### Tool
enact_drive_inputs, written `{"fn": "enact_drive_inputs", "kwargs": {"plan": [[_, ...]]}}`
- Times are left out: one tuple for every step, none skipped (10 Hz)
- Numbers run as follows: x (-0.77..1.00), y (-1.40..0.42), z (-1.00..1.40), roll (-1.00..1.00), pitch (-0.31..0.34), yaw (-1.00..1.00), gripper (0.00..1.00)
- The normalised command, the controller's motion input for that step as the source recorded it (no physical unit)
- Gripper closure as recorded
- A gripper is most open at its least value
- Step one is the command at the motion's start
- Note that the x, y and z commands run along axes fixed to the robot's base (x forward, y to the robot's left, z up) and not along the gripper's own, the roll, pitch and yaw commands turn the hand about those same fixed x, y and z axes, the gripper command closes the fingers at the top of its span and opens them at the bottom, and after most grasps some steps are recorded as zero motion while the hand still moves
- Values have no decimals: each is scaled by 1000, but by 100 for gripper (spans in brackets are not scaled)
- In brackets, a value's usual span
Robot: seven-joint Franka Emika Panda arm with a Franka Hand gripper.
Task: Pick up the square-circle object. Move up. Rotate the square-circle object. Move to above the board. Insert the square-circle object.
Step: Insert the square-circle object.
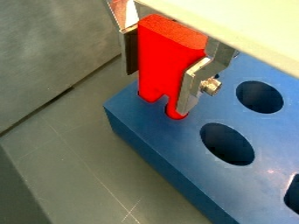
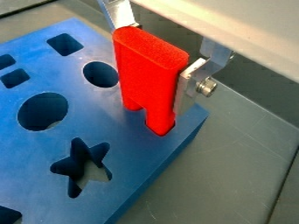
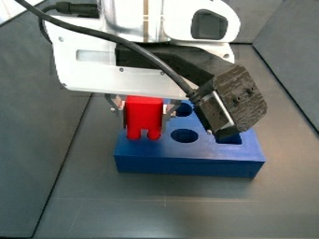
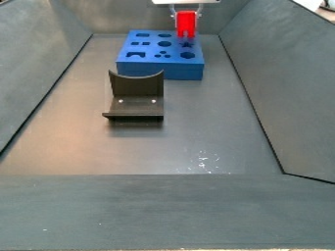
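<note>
The square-circle object (image 1: 163, 66) is a bright red upright block with two slotted legs, and my gripper (image 1: 166, 61) is shut on it. It stands over a corner of the blue board (image 1: 211, 166), its leg tips touching or just entering the board's top. In both wrist views the silver fingers (image 2: 193, 77) clamp its sides. The block (image 2: 149, 74) sits at the board's (image 2: 70, 149) edge, near round and star holes. In both side views the red block (image 3: 145, 117) (image 4: 186, 24) hangs under the gripper (image 3: 145, 105) at the board (image 3: 187, 154) (image 4: 160, 61).
The dark fixture (image 4: 135, 96) stands on the grey floor in front of the board. Grey bin walls (image 4: 53, 88) slope up on both sides. A black wrist camera (image 3: 233, 101) hangs over the board's right part.
</note>
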Motion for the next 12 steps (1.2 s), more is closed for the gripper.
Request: {"fn": "enact_drive_inputs", "kwargs": {"plan": [[143, -26, -1000, 54, -74, 40, 100], [134, -34, -1000, 43, -67, 49, 100], [111, -23, -1000, 39, -69, 71, 100], [77, -9, -1000, 43, -57, 94, 100], [57, -17, -1000, 41, -46, 94, 100], [43, -40, -1000, 31, -37, 94, 100], [31, -57, -1000, 23, -33, 94, 100], [26, -131, -1000, 29, -10, 51, 100], [94, -154, -1000, 30, -9, 43, 100], [103, -129, -1000, 40, -11, 46, 100], [111, 0, -40, 0, 7, 0, 100], [0, 0, 0, 0, 0, 0, 100]]}}
